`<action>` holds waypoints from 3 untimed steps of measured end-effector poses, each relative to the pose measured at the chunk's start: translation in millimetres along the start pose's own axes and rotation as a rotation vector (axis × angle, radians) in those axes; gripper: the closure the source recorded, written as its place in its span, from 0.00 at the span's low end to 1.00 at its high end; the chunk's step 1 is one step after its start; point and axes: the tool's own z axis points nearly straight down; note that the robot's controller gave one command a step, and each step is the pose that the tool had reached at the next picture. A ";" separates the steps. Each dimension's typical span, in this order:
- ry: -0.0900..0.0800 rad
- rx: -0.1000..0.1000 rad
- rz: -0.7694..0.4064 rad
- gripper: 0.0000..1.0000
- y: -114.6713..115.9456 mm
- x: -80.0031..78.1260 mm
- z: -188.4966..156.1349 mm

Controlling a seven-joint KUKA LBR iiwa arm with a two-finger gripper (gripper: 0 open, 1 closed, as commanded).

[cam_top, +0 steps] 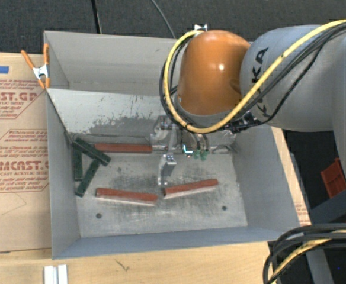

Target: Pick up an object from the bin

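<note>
Nearest, in the lower middle of the frame, two red-brown flat sticks lie on the floor of the grey metal bin (63,218). The longer left stick (125,196) and the shorter right stick (191,187) almost meet end to end. The gripper (163,184) reaches down right above that meeting point, its tip close to the right stick's left end. I cannot tell whether it is wide or narrow, and nothing shows held in it. Farther up, a third red-brown stick (122,148) lies flat left of the gripper body. At centre left, three dark green sticks (87,163) lie loosely crossed. Behind, the arm's orange dome cover (211,70) is ringed with yellow cables.
</note>
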 end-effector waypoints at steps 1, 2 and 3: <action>-0.008 -0.001 0.001 0.00 -0.5 -1.7 -4.2; -0.015 -0.001 -0.029 0.00 -16.2 3.9 43.1; -0.025 -0.003 -0.086 1.00 -4.3 42.2 138.5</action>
